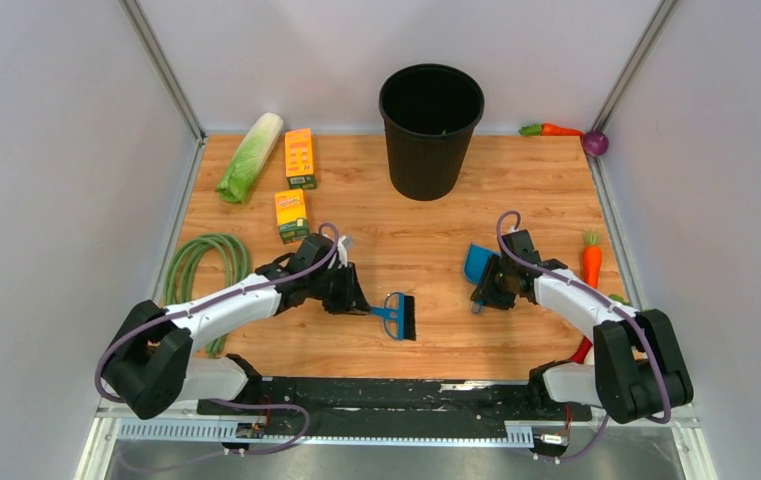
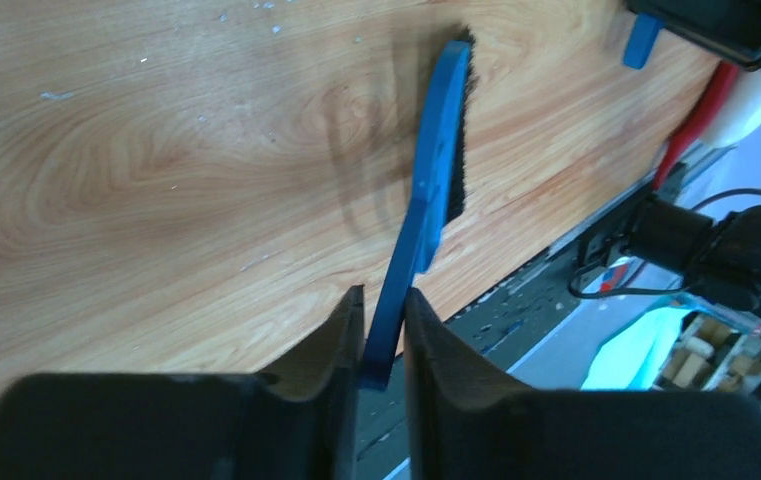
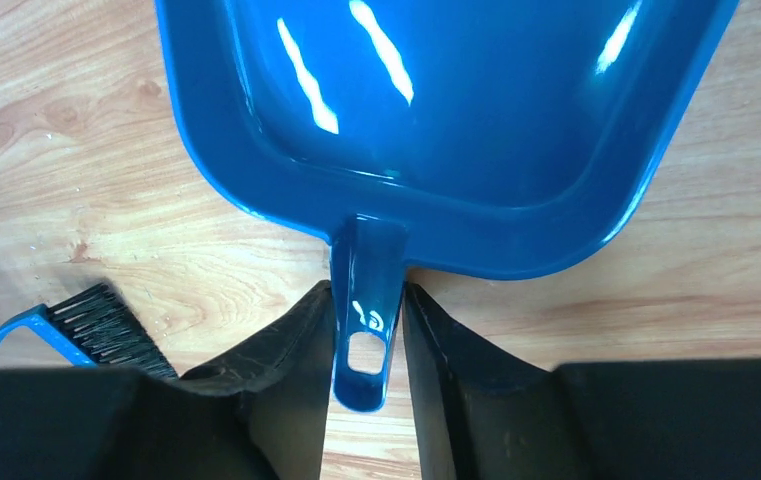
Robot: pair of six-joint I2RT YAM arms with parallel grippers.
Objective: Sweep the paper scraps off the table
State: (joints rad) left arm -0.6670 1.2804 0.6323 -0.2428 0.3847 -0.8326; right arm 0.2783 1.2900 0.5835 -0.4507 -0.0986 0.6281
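We judge the sweep goes best with the brush (image 2: 436,170) bristles flat on the tabletop (image 1: 426,335), drawn toward the dustpan (image 3: 436,100) at centre right, its lip pressed down. The left gripper (image 2: 381,330) pinches the brush handle and the right gripper (image 3: 366,350) the dustpan handle. We spot no paper scraps. The pale flecks (image 2: 56,96) at upper left of the left wrist view are too small to name, and the bin (image 1: 431,150) is dark inside.

The table (image 1: 436,330) is light brown with wavy wood lines. The brush (image 1: 398,316) is blue with black bristles, the dustpan (image 3: 436,120) is shiny blue, and the bin (image 1: 430,130) is black. There is also a green and white cabbage (image 1: 250,157), an orange box (image 1: 300,158), a green hose (image 1: 201,262), an orange carrot (image 1: 592,262) with a green top and a purple ball (image 1: 596,143).
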